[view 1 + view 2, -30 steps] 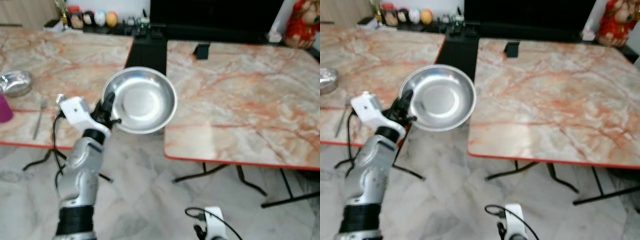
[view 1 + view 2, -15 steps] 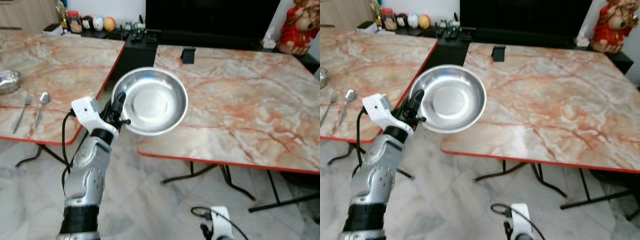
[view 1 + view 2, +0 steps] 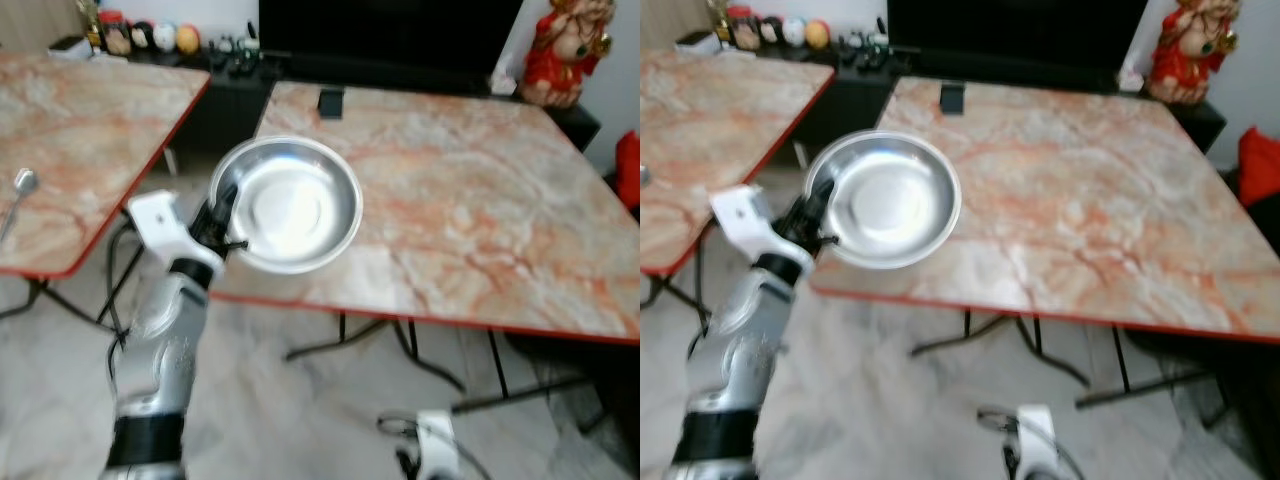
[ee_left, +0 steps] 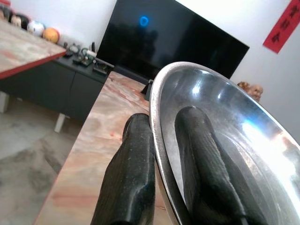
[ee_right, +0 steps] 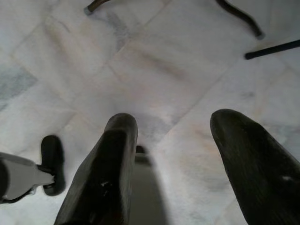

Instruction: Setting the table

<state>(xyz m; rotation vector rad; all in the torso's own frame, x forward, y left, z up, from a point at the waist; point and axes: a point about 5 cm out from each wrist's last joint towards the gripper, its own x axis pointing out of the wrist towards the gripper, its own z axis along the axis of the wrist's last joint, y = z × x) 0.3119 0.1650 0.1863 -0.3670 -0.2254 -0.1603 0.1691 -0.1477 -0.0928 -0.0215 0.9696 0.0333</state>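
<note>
A shiny steel bowl hangs in the air over the near left corner of the right-hand marble table. My left gripper is shut on the bowl's rim; in the left wrist view one black finger lies outside the bowl and the other inside. My right gripper hangs low over the tiled floor, its two fingers apart with nothing between them.
A second marble table stands to the left with a spoon near its edge; a gap separates the two tables. A small black stand sits at the right table's far edge. Behind are a dark TV cabinet and a red figurine.
The camera has swung to the right, so the right-hand table now sits in front. The bowl, still held by my left gripper, has come over that table's near left corner.
</note>
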